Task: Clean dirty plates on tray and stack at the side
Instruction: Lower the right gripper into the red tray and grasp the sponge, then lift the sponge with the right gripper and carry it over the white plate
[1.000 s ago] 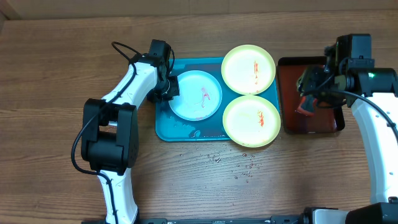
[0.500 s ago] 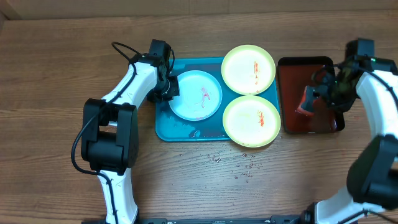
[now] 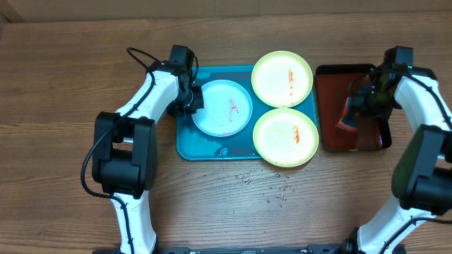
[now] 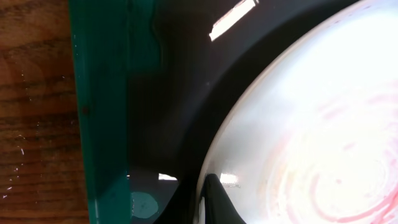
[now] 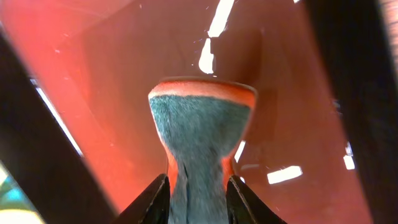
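Now | right fingers [image 5: 153,205] closing on orange-backed grey sponge [image 5: 199,137] above dark red tray [image 3: 328,106] | left fingers [image 4: 214,204], closure unclear, beside smeared white plate [image 3: 222,107] in teal tray [image 3: 185,144] | risk: unheld plate skids when scrubbed

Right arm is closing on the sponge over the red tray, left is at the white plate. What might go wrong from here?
1. The right hand is closing on only the sponge's narrow end; pressed on a plate, it may fold or slip out.
2. The far yellow-green plate and near yellow-green plate overhang the teal tray's rim; scrubbing pressure may rock them.
3. The left hand sits at the white plate's very edge, so the plate may shift.
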`<state>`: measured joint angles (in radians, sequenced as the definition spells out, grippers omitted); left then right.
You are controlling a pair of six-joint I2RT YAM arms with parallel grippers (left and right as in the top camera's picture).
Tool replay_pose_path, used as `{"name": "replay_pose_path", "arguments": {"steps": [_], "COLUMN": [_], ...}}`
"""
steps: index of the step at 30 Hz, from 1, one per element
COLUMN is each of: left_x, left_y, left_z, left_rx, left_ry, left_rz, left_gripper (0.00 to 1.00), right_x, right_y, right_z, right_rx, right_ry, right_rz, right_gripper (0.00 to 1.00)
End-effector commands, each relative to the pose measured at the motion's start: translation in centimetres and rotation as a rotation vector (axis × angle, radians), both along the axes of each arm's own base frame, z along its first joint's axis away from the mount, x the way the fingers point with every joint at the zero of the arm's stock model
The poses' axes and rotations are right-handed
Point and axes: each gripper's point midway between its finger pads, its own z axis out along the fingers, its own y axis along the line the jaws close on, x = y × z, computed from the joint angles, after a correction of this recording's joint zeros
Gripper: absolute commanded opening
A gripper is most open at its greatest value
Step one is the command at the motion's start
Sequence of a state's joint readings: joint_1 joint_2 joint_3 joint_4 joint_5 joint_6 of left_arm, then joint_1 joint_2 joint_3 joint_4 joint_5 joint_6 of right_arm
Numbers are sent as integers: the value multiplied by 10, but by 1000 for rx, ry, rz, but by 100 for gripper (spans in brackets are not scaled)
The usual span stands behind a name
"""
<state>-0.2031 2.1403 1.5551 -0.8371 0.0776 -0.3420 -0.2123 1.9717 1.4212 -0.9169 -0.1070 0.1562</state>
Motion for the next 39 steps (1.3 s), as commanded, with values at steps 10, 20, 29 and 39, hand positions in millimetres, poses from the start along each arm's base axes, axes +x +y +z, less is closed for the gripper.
{"name": "replay_pose_path", "arguments": {"steps": [10,20,29,39], "left_x": [-11,-6,-3,-3], "left_y": [5,8,9,1], "left_z": [-22,-21,-20,-15], "left_rx": [41,56,70,-73], "left_ry": [44,22,8,29], "left_rz": [18,21,-54,-69], "left_gripper": [4,4,4,5], "right_x": [3,-13,17,43], "right_y": [4,6,27,125], "right_z": [-34,-56,23,113], "right_rx": [-51,-52,64,203], "right_ry": [56,106,0,-182], "right_rz": [21,27,180,450], "right_gripper": [20,4,4,4]}}
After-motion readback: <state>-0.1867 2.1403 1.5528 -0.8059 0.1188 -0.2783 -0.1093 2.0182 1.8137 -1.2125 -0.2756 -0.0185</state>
